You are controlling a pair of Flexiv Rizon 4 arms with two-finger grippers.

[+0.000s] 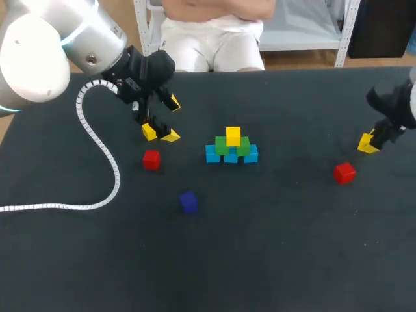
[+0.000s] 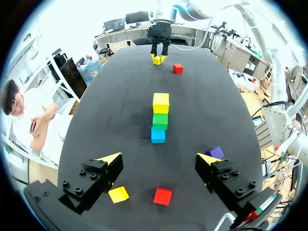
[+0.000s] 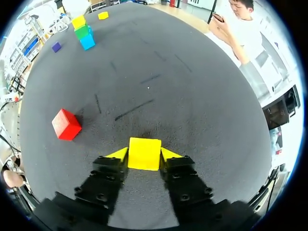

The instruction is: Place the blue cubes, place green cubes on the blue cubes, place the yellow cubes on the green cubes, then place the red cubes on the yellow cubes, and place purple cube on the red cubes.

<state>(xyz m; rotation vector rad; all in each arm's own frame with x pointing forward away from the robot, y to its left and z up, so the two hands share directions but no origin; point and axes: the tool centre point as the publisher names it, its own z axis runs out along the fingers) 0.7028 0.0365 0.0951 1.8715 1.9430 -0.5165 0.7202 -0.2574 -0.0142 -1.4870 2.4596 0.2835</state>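
Observation:
In the middle of the table stands a pyramid: three blue cubes (image 1: 231, 156), two green cubes (image 1: 222, 147) on them, one yellow cube (image 1: 233, 136) on top. My right gripper (image 1: 368, 143) is down at the table's right side, shut on a yellow cube (image 3: 144, 153) that fills the gap between its fingers. A red cube (image 1: 344, 172) lies just beside it. My left gripper (image 1: 170, 119) hangs open above the left part, with a loose yellow cube (image 2: 118, 194) under its left finger and a red cube (image 2: 162, 196) below the gap. A purple cube (image 1: 188, 201) lies nearer the front.
A white coiled cable (image 1: 97, 143) trails from my left arm across the table's left part to its edge. The black table (image 1: 273, 247) has bare cloth along its front and between the pyramid and the right-hand red cube.

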